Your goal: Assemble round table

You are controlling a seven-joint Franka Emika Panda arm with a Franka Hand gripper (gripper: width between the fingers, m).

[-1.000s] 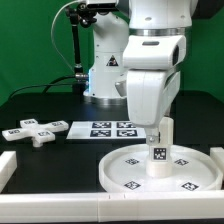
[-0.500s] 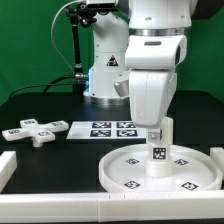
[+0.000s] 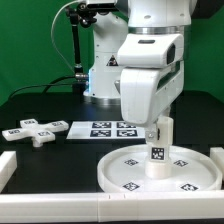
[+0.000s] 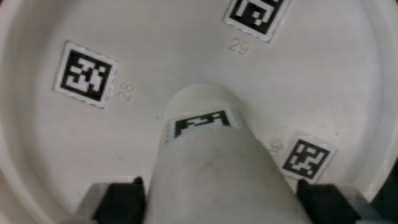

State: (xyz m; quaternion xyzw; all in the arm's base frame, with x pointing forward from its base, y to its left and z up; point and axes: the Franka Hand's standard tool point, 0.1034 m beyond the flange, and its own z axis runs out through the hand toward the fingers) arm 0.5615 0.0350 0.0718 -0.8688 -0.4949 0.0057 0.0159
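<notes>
The white cylinder leg [image 3: 159, 150] stands upright at the middle of the large round disc [image 3: 112, 172], its tag facing the camera. My gripper [image 3: 160, 128] comes down from above and is shut on the leg's upper part. In the wrist view the leg [image 4: 222, 160] fills the gap between the two dark fingers [image 4: 119, 203], which touch its sides; the gripper [image 4: 222, 205] is centred on it, with the tagged disc [image 4: 160, 45] beneath. The cross-shaped base piece [image 3: 30, 131] lies flat on the black table at the exterior view's left, far from the gripper.
The marker board [image 3: 112, 128] lies behind the disc, between it and the robot's base [image 3: 100, 70]. White rails edge the workspace at the front left [image 3: 8, 165] and the right [image 3: 216, 153].
My wrist and hand have turned about the vertical axis over the leg. The leg stays upright in the same spot on the disc. The base piece has not moved.
</notes>
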